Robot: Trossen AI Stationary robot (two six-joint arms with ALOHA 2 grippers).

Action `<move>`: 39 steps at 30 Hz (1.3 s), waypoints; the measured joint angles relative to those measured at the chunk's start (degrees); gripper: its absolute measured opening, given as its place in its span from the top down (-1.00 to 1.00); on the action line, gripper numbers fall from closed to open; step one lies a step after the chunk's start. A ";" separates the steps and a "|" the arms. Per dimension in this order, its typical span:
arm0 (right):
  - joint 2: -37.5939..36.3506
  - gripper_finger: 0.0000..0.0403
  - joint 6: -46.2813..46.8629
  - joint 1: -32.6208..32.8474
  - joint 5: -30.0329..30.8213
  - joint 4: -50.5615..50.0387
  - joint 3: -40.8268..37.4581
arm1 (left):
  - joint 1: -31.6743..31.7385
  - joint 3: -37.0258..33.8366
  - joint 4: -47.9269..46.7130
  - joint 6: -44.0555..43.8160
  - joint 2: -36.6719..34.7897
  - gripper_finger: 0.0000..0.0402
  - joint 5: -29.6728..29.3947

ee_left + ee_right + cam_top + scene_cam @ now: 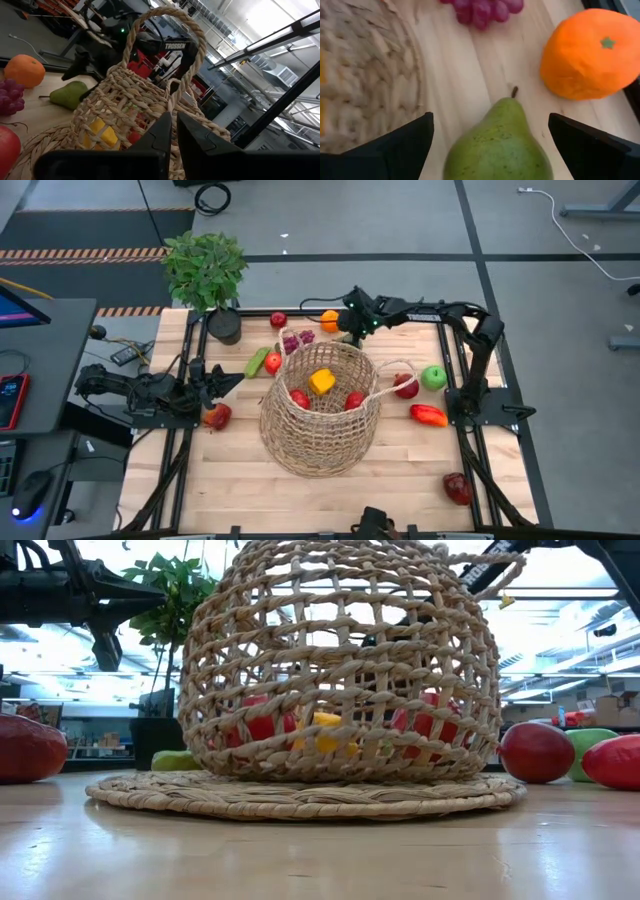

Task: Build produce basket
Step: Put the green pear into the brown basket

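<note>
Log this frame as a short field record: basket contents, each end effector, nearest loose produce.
basket: round tan wicker basket, on the table
inside: yellow pepper, two red fruits
right end effector: open, straddling green pear behind basket
beside pear: orange, purple grapes
left end effector: shut, left of basket

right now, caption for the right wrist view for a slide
Right claw open over a green pear, with an orange, purple grapes and the wicker basket nearby.
</note>
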 joint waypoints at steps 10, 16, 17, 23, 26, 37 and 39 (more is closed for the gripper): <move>1.43 -0.94 0.37 0.26 1.31 -0.87 0.00 | -0.02 0.01 0.00 0.00 0.00 0.83 -0.02; 1.43 -0.80 0.26 0.19 1.31 -1.23 0.00 | -0.02 0.02 0.00 0.00 0.00 0.83 0.00; 1.43 -0.76 0.26 0.19 1.31 -1.39 0.00 | 0.00 0.01 0.00 0.00 0.02 0.83 -0.01; 1.39 -0.58 0.24 0.19 1.30 -2.67 0.09 | -0.02 0.00 0.00 0.00 0.00 0.82 0.00; 1.35 -0.56 0.26 0.19 1.29 -2.92 0.11 | -0.02 0.01 0.00 0.00 0.01 0.83 0.00; -1.76 -0.56 0.71 -0.94 1.90 -4.46 0.00 | 0.00 0.02 0.00 0.00 0.00 0.84 -0.01; -2.68 -0.56 0.88 -1.52 1.94 -4.79 -0.02 | -0.02 0.00 0.00 0.00 0.02 0.84 0.00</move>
